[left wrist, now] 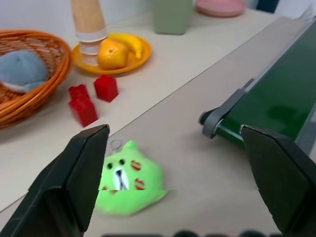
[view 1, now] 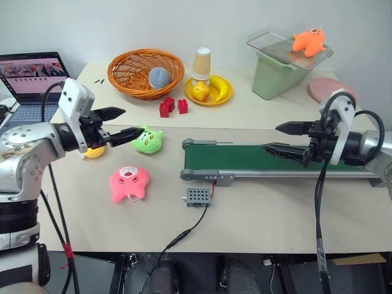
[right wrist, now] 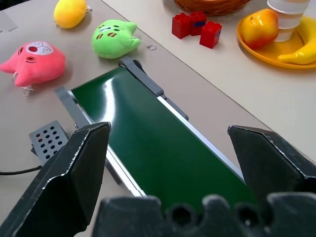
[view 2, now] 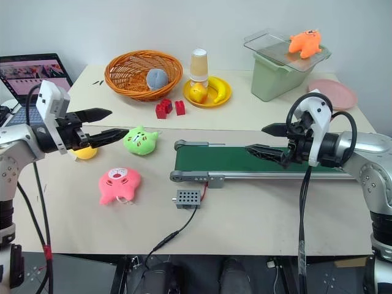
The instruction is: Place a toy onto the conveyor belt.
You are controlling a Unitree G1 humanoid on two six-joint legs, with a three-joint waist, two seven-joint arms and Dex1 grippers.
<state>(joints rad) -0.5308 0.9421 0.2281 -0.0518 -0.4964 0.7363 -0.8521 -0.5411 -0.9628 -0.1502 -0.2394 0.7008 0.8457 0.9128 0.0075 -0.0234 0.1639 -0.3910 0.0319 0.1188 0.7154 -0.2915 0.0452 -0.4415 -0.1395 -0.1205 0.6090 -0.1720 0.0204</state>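
- The conveyor belt (view 1: 245, 157) is a long, flat, dark-green band in a grey metal frame; it lies toward the right front of the counter (view 1: 263, 214), and nothing is on it.
- A small grey control box (view 1: 197, 196) with holes sits just before its left end.
- The counter is smooth and beige, with a pale wall behind it.
- The green plush toy (view 1: 147, 139), soft and round with little ears, lies left of the belt; a pink plush toy (view 1: 129, 183) lies nearer the front edge.
- A woven orange basket (view 1: 146, 73) stands at the back edge.
- The left pincer (view 1: 122, 124) is wide, empty, just beside the green toy.
- The right pincer (view 1: 284, 138) is wide, empty, above the belt.
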